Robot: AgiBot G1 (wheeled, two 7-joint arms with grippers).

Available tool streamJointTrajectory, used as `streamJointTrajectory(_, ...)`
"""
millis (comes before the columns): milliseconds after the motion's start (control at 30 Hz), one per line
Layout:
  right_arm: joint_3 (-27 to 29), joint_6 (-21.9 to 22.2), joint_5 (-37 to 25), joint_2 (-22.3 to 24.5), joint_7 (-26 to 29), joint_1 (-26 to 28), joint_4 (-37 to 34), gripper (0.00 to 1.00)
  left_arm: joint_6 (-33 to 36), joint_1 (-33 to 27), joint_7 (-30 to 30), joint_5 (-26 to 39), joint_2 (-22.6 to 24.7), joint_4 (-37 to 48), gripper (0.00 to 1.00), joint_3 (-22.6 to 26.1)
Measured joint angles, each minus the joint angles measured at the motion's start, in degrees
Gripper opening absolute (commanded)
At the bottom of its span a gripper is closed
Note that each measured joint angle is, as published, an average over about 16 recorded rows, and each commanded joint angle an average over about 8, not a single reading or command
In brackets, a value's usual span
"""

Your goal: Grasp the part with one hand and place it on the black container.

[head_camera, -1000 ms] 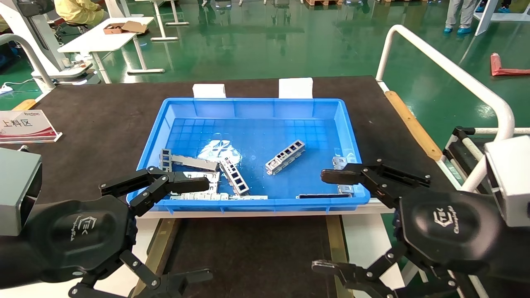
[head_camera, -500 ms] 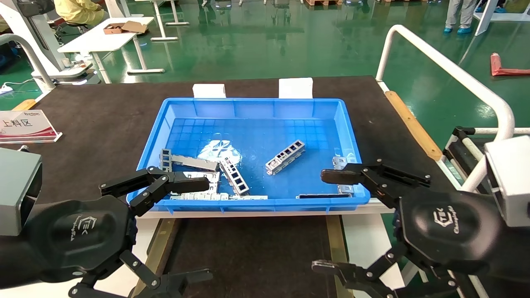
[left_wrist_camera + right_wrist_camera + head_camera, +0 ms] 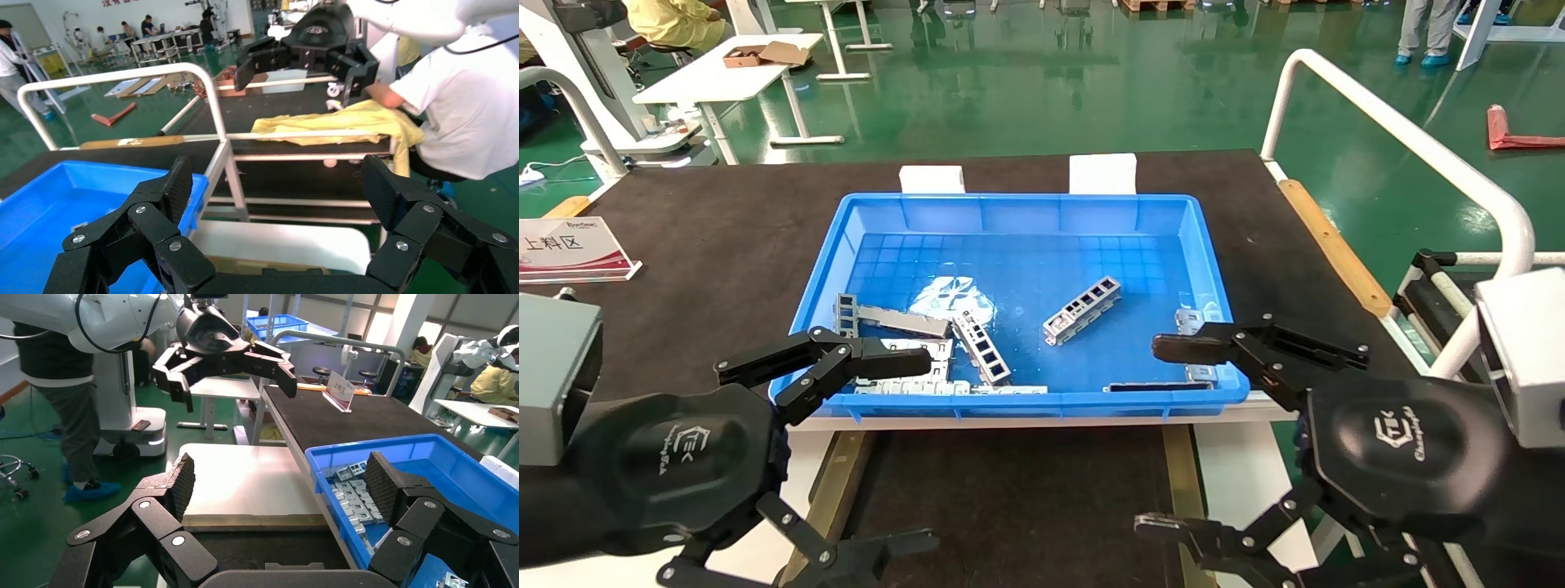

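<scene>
Several silver-grey metal pieces lie in the blue crate. One ladder-like part lies alone near the crate's middle, and a second leans among flat notched plates at the near left. The black container sits in front of the crate, between olive-tan rails. My left gripper is open and empty at the crate's near-left corner. My right gripper is open and empty at the near-right corner. Each wrist view shows its own gripper open: the left and the right.
The crate stands on a wide black mat with a sign at the left. A white tube railing runs along the right. Two white blocks stand behind the crate. White panels flank the container.
</scene>
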Motion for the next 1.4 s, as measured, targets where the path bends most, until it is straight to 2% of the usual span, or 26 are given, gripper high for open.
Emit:
streamJointTrajectory(300, 0.0, 0.0, 0.0, 0.0, 0.0, 0.0, 0.0, 1.00, -1.9, -0.7, 0.6, 2.4, 1.9, 1.1, 1.00, 1.1)
streamJointTrajectory(600, 0.0, 0.0, 0.0, 0.0, 0.0, 0.0, 0.0, 1.00, -6.0, -3.4, -0.4, 7.9, 6.2, 3.3, 1.00, 4.0)
streamJointTrajectory(1033, 0.0, 0.0, 0.0, 0.0, 0.0, 0.0, 0.0, 1.00, -14.1, -10.9, -0.7, 19.6, 15.9, 11.4, 1.00, 9.6)
streamJointTrajectory(1400, 0.0, 0.0, 0.0, 0.0, 0.0, 0.0, 0.0, 1.00, -22.4, -17.1, 1.5, 27.6, 25.9, 23.1, 1.00, 13.1)
